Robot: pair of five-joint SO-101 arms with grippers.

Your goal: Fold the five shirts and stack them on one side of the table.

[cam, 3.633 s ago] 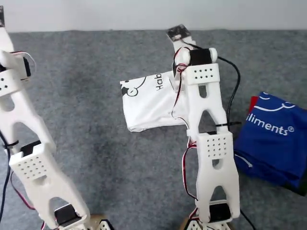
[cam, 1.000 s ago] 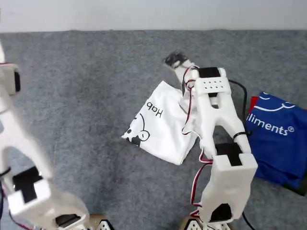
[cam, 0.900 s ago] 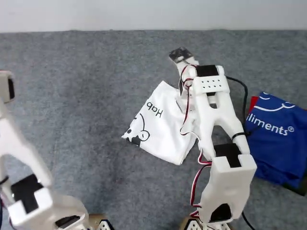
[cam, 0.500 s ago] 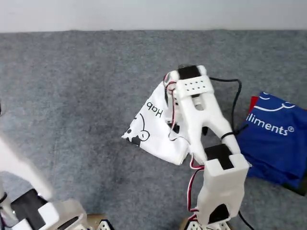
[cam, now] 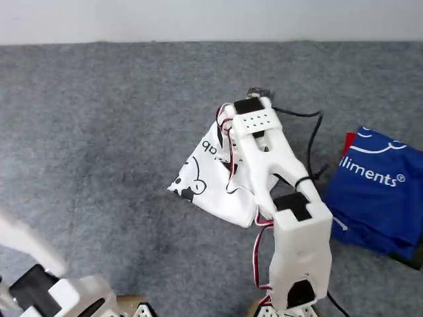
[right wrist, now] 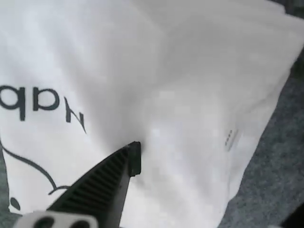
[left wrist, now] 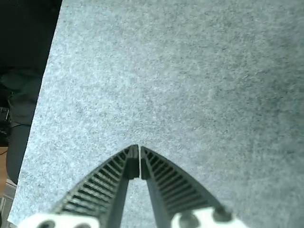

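Note:
A folded white shirt (cam: 210,179) with a black bear print lies at the table's middle, turned at an angle. My right arm (cam: 254,122) stands over its right half, wrist down on the cloth. In the right wrist view the white shirt (right wrist: 180,71) spreads beneath my right gripper (right wrist: 209,185), which is open, one finger (right wrist: 127,164) resting on the fabric. A folded blue shirt (cam: 380,191) tops a stack at the right edge, with a red layer (cam: 348,140) showing under it. My left gripper (left wrist: 139,164) is shut on nothing above bare grey carpet (left wrist: 190,85).
Grey carpet (cam: 106,132) covers the table, with open room to the left and at the far side. The left arm's base (cam: 46,294) sits at the near left corner. A black cable (cam: 316,142) loops between the right arm and the blue stack.
The white shirt was turned from square to angled. The right arm then shifted a little to the left, staying over the shirt's right half. The left arm drew back toward the near left corner.

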